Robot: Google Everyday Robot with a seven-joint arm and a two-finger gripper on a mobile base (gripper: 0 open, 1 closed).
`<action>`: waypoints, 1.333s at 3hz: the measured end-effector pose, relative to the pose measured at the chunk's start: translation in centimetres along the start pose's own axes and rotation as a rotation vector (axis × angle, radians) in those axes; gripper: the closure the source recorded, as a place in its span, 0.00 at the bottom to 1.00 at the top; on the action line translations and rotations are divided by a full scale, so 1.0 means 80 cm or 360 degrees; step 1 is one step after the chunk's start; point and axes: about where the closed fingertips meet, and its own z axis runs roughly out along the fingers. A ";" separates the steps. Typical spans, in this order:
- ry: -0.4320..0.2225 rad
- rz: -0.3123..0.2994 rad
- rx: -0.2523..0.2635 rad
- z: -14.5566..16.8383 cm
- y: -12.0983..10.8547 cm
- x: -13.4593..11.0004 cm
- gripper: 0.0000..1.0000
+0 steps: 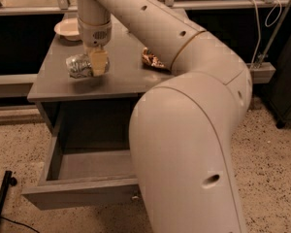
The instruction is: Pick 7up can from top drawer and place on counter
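My gripper [93, 66] hangs over the left part of the counter [121, 76] and is opening around the 7up can [79, 65], a dented silvery can lying sideways in the fingers [100, 62]. The can sits at or just above the counter surface; I cannot tell whether it touches. The top drawer [77, 178] stands pulled open below, and the part of its inside that shows holds nothing. My big cream arm crosses the view from the lower right and hides the drawer's right half.
A pale bowl [68, 29] stands at the counter's back left. An orange-brown snack packet [153, 59] lies on the counter right of the gripper. A black pole foot [2, 198] rests on the speckled floor at lower left.
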 end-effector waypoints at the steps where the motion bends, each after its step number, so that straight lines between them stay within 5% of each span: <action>1: -0.0015 0.0032 0.0018 0.008 -0.008 0.003 0.59; 3: -0.0015 0.0032 0.0019 0.008 -0.009 0.003 0.12; 4: -0.0015 0.0032 0.0019 0.008 -0.009 0.003 0.00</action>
